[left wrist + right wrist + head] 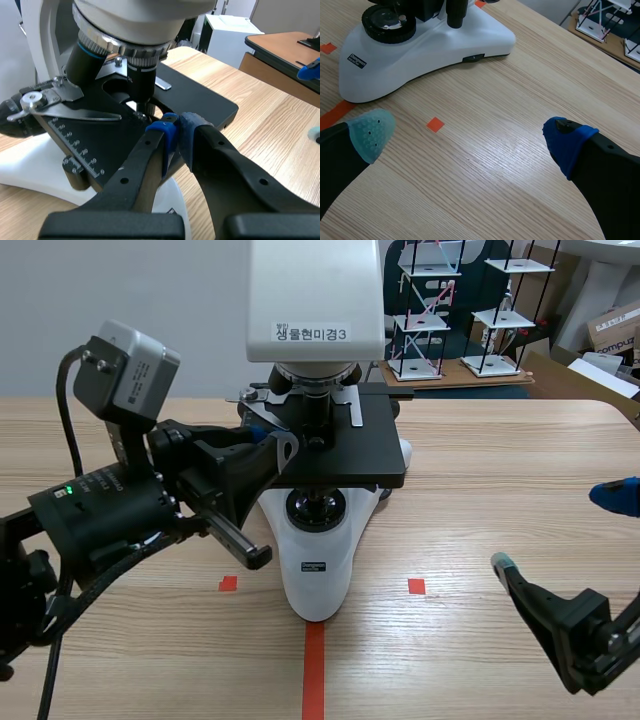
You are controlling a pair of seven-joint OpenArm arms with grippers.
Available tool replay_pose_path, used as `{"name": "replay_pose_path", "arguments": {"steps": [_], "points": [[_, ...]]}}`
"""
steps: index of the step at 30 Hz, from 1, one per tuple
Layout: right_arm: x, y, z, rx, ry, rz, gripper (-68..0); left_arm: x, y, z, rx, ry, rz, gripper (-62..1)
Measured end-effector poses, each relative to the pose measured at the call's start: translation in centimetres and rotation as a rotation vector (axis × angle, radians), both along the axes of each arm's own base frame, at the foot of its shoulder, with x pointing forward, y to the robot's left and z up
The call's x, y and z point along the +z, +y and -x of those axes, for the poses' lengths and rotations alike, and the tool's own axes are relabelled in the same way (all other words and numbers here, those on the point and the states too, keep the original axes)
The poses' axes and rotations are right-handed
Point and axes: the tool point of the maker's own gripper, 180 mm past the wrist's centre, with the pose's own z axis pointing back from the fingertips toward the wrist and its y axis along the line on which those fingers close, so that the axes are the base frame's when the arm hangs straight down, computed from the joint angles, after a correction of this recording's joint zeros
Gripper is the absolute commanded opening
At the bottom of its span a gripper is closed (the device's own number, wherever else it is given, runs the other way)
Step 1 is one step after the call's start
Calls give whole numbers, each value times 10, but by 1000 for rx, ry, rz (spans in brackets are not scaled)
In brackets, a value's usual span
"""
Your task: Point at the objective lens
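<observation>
Objective lens faced by clenched left gripper

The lens is seen hanging under the white microscope head, just above the black stage. The left gripper's pads are pressed together, empty, near it. The right gripper is spread wide over the table.

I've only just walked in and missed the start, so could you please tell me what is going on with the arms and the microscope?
The left arm's tool is shut on nothing. Its tips sit over the black stage of the microscope and aim at the objective lens just ahead of them; I cannot tell whether they touch it. The right arm's tool hangs open above the wooden table, beside the microscope's base, and holds nothing.
</observation>
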Motion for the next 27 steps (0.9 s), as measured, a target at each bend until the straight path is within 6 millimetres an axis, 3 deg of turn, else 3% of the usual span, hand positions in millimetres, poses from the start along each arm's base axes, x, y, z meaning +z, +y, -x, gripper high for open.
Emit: {"name": "replay_pose_path", "arguments": {"steps": [8,17,27], "points": [[0,0,0,0,0,0,-10,3,-13,1,-25,-23,-8,-592],[0,0,0,0,0,0,-10,8,-7,-12,39,-63,-43,-592],[0,0,0,0,0,0,-10,8,-7,-12,39,-64,-42,-592]]}}
